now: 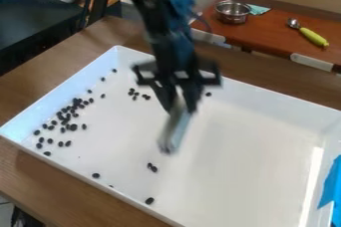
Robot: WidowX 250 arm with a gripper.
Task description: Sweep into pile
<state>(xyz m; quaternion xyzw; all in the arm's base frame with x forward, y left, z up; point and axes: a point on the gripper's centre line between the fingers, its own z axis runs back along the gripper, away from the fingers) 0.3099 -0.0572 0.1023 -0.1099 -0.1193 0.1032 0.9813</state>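
Gripper point(181, 104), blurred throughout, with the pale flat tool point(174, 130) below it; the tool's outline is smeared, and its exact shape cannot be told. The robot arm point(163, 17), likewise blurred, is cut off by the top edge and hides part of the far wall of the white tray point(250, 86). The tray's near right part runs out of the view. Blue tape point(331, 186) is cut off at the right edge. In the dense cluster of dark beans point(73, 127), single pieces overlap and cannot be counted reliably. A dark speck point(111, 186) by the near wall is too small to identify. The teal cloth point(258, 9) is partly hidden behind the metal bowl point(232, 14).
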